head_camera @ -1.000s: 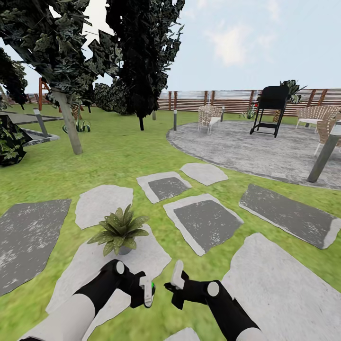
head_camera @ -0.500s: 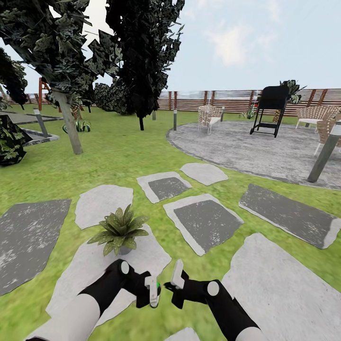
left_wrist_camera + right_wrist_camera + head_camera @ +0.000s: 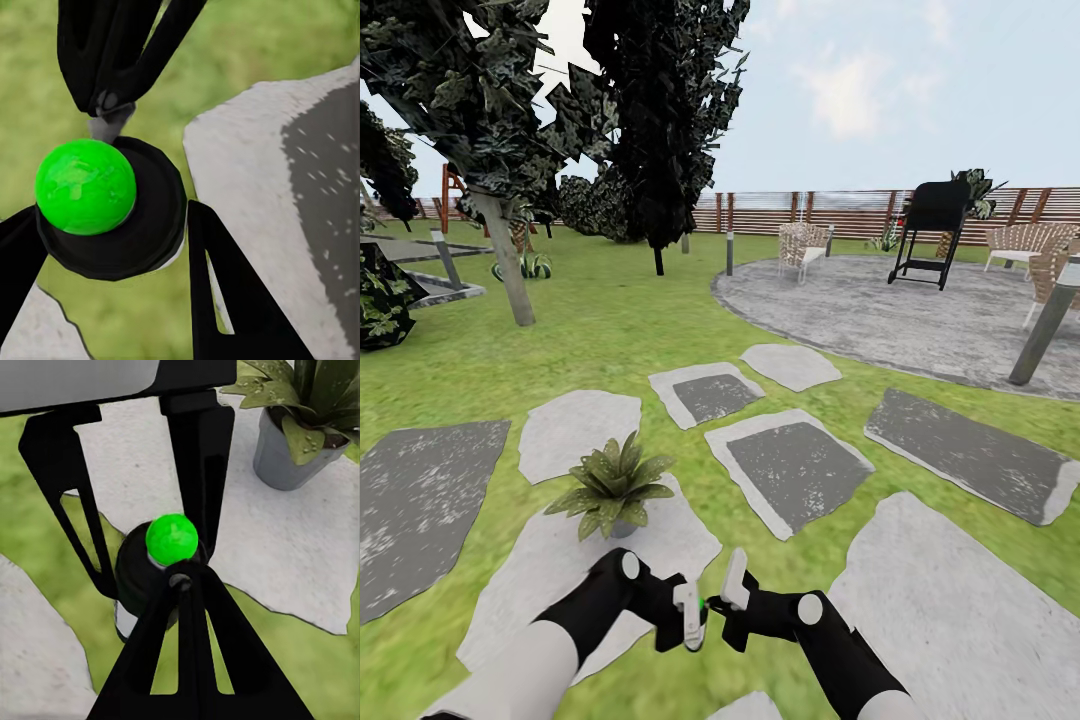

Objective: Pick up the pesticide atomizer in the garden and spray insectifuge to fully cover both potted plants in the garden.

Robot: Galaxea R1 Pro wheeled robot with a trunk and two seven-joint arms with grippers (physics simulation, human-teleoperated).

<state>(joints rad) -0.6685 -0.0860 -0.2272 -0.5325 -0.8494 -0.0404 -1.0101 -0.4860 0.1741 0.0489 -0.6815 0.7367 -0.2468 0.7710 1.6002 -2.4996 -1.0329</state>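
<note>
Over the last second we have brought our left tool [image 3: 691, 617] across toward the right tool [image 3: 728, 610], and the two now almost meet above the lawn beside the pale stepping stone [image 3: 550, 560]. The left tool's fingers are clamped round the pesticide atomizer [image 3: 111, 206], a dark bottle whose cap here shows green. The right tool [image 3: 176, 577] sits tip-on against that cap, and whether it is open we cannot tell. One potted plant [image 3: 612, 488] stands just ahead on the stone, so spraying looks near.
</note>
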